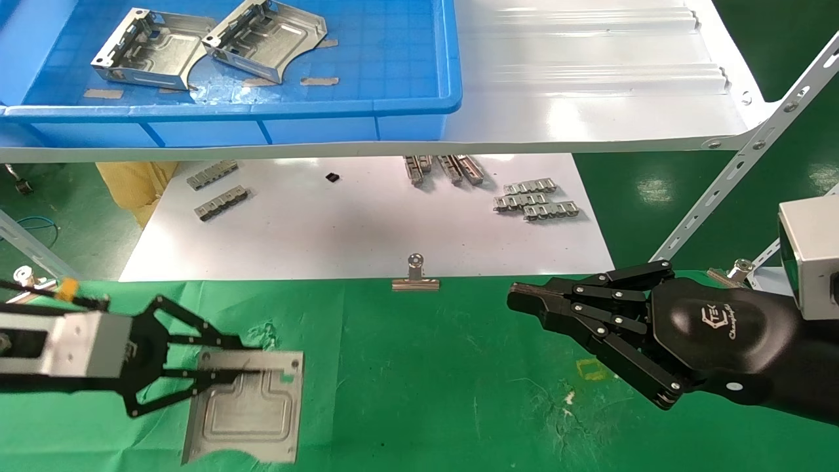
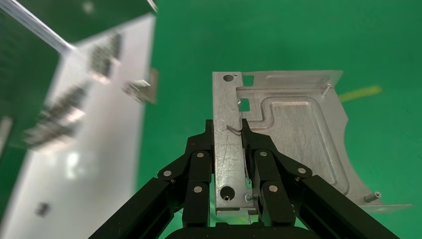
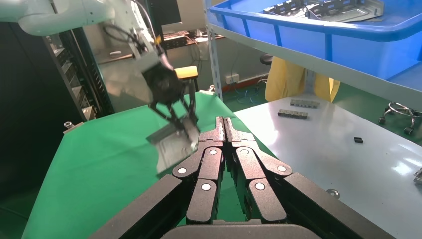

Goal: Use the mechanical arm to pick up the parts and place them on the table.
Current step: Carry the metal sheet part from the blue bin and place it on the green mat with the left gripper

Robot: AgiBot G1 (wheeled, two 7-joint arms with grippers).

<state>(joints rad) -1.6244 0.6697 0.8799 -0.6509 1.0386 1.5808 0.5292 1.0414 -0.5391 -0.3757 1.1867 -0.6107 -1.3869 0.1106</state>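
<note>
My left gripper is shut on the raised edge of a silvery bracket and holds it just over the green cloth table at the front left. In the left wrist view the fingers clamp the bracket's edge strip. Two more brackets lie in the blue bin on the shelf. My right gripper is shut and empty, hovering over the table at the right; its closed tips show in the right wrist view.
A white sheet behind the table carries several small grey toothed strips. A metal clip sits at the table's back edge. The white shelf and its slanted metal strut overhang the right.
</note>
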